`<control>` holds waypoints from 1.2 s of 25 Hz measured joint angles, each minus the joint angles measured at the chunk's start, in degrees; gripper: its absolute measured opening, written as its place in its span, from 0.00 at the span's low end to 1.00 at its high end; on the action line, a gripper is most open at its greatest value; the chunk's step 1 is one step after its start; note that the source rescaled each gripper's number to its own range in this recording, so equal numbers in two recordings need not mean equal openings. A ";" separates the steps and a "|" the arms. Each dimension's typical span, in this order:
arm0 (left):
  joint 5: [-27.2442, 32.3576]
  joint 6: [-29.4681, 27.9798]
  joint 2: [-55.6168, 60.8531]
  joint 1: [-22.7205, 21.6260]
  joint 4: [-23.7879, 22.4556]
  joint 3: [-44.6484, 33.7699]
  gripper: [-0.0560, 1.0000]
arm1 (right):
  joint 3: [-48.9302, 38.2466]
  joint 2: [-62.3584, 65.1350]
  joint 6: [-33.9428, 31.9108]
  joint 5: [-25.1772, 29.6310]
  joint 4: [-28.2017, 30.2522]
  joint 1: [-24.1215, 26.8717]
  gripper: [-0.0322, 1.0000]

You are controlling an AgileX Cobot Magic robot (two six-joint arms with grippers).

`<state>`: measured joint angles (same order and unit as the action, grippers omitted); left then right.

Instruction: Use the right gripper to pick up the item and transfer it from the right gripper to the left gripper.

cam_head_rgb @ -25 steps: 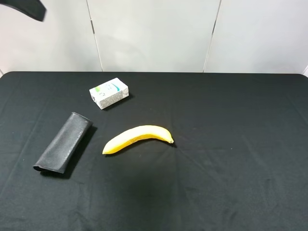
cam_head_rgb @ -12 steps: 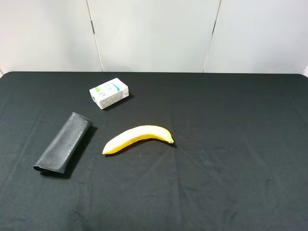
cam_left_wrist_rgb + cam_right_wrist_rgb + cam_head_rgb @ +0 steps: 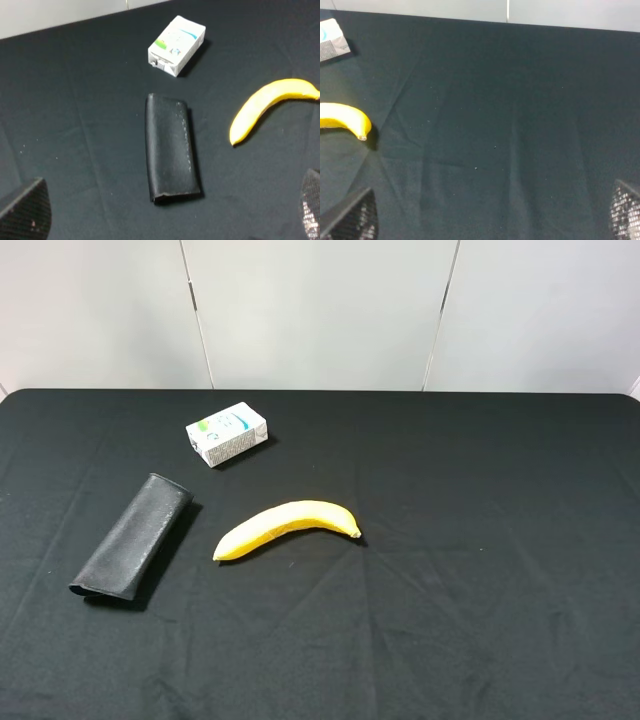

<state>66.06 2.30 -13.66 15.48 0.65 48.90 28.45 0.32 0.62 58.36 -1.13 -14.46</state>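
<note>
The item, a long black leather-like case [image 3: 133,538], lies flat on the black tablecloth at the left, its length running from front left to back right. It also shows in the left wrist view [image 3: 170,147]. My left gripper [image 3: 169,212] is open and empty, held above the table on the near side of the case, with both fingertips [image 3: 27,210] at the picture's edges. My right gripper [image 3: 487,212] is open and empty above bare cloth to the right of the banana. Neither gripper shows in the exterior high view.
A yellow banana [image 3: 286,526] lies at the middle of the table, right of the case. A small white carton [image 3: 226,433] lies behind the case, toward the back edge. The table's black cloth [image 3: 480,540] stretches to the right. White wall panels stand behind.
A dark part of an arm at the top left of the exterior high view one second ago has left the picture. The case, banana and carton have not moved.
</note>
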 joint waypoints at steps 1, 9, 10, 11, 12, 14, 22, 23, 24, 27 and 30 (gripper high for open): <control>-0.06 0.00 2.58 0.00 0.00 -1.34 0.99 | 0.00 0.00 0.00 0.00 0.00 0.00 1.00; -2.18 0.00 14.03 0.00 0.00 -10.79 0.98 | 0.00 0.00 0.00 0.00 0.00 0.00 1.00; -2.18 0.00 14.03 0.00 0.07 -11.94 0.98 | 0.00 0.00 0.00 0.06 0.00 0.00 1.00; -2.46 0.00 14.03 0.00 0.07 -13.20 0.97 | 0.00 0.00 0.00 0.06 0.00 0.00 1.00; -2.70 0.14 14.03 0.00 0.07 -14.21 0.97 | 0.00 0.00 0.00 0.06 0.00 0.00 1.00; -3.27 0.48 14.03 0.00 0.07 -16.65 0.97 | 0.00 0.00 0.00 0.06 0.00 0.00 1.00; -5.16 0.34 14.03 0.00 0.07 -20.47 0.97 | 0.00 0.00 0.00 0.06 0.00 0.00 1.00; -5.21 0.34 14.03 0.00 0.07 -20.47 0.97 | 0.00 0.00 0.00 0.06 0.00 0.00 1.00; -5.21 0.34 14.03 0.00 0.07 -20.47 0.97 | 0.00 0.00 0.00 0.06 0.00 0.00 1.00; -5.21 0.34 14.03 0.00 0.07 -20.47 0.96 | 0.00 0.00 0.00 0.06 0.00 0.00 1.00; -5.21 0.34 14.03 0.00 0.07 -20.47 0.96 | 0.00 0.00 0.00 0.06 0.00 0.19 1.00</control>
<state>60.85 2.64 0.38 15.48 0.72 28.43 28.45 0.32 0.62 58.42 -1.13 -14.27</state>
